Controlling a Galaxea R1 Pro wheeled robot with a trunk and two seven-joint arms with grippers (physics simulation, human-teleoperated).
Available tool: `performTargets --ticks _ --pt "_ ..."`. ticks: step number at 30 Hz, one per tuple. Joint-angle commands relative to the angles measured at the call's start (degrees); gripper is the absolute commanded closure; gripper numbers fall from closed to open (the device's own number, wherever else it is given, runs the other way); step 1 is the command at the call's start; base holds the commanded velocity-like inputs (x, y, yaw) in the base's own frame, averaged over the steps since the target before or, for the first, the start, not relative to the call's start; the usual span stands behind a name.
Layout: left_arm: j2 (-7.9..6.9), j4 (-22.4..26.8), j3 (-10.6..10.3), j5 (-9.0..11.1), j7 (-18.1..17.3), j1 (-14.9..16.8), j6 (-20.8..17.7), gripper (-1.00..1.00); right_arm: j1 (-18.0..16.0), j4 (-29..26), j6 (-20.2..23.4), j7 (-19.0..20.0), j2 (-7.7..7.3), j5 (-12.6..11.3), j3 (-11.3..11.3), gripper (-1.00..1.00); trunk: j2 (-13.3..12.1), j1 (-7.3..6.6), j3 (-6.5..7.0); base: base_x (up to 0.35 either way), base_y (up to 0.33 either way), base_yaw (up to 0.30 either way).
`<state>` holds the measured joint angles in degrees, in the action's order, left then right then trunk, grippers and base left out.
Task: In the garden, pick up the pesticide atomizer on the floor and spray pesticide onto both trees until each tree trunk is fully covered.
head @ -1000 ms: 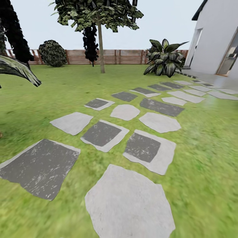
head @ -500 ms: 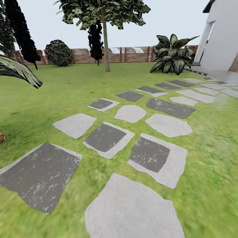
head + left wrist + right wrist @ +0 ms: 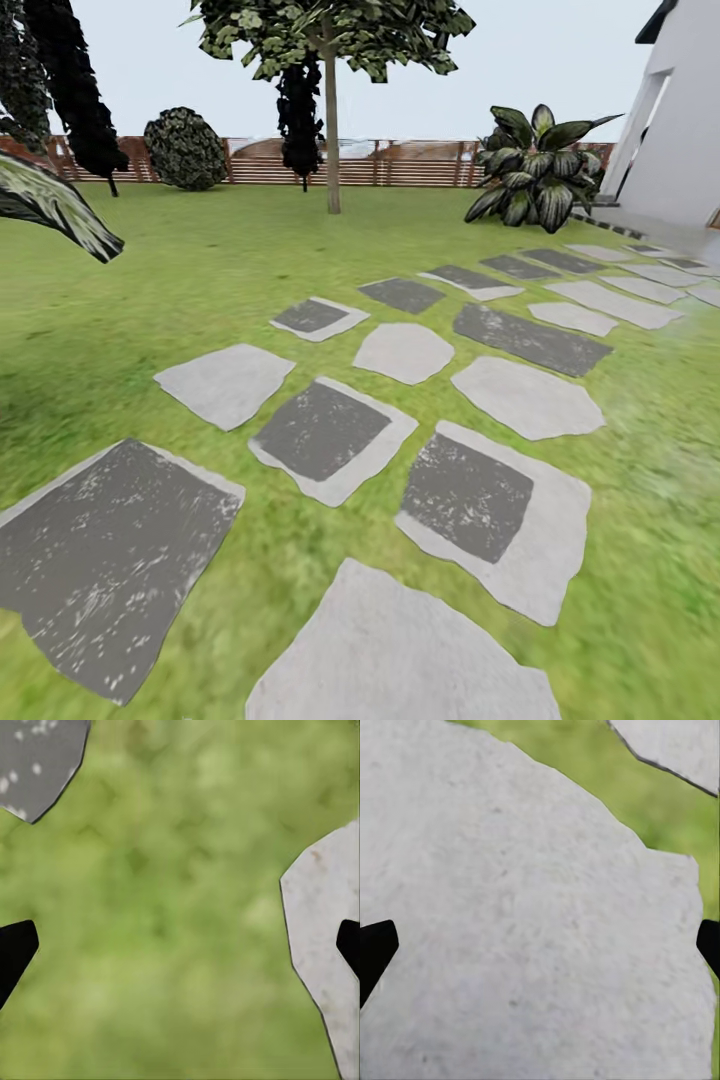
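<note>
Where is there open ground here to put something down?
The wide lawn left of the stepping stones, running back to the fence, is open. So is the grass on their right. It is crowded at the far edge, where the tree, bush and broad-leaved plant stand.

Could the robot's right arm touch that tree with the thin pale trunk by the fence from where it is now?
Probably not. The tree stands far across the lawn, near the fence, while the right end effector hangs open over a pale paving stone close by.
</note>
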<state>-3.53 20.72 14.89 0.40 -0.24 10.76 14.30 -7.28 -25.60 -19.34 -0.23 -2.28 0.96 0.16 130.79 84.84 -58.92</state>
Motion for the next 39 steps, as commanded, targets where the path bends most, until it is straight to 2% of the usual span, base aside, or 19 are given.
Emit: performTargets --ticks 1,13,39 --pt "0.01 -0.07 0.12 0.04 -0.03 0.05 0.20 -1.00 -0.01 0.02 -0.17 -0.03 -0.01 0.10 0.02 -1.00 0.01 0.02 -0.05 0.340 0.000 0.244" --pt "0.01 -0.07 0.13 0.04 -0.03 0.05 0.20 -1.00 -0.01 0.11 -0.17 -0.03 0.00 0.10 0.02 -1.00 0.01 0.02 -0.05 0.339 -0.054 0.254" --pt "0.01 -0.07 0.05 0.00 -0.04 0.05 0.18 -1.00 -0.01 0.11 -0.17 -0.03 0.00 0.10 0.05 -1.00 0.01 0.02 -0.05 0.340 -0.101 0.034"
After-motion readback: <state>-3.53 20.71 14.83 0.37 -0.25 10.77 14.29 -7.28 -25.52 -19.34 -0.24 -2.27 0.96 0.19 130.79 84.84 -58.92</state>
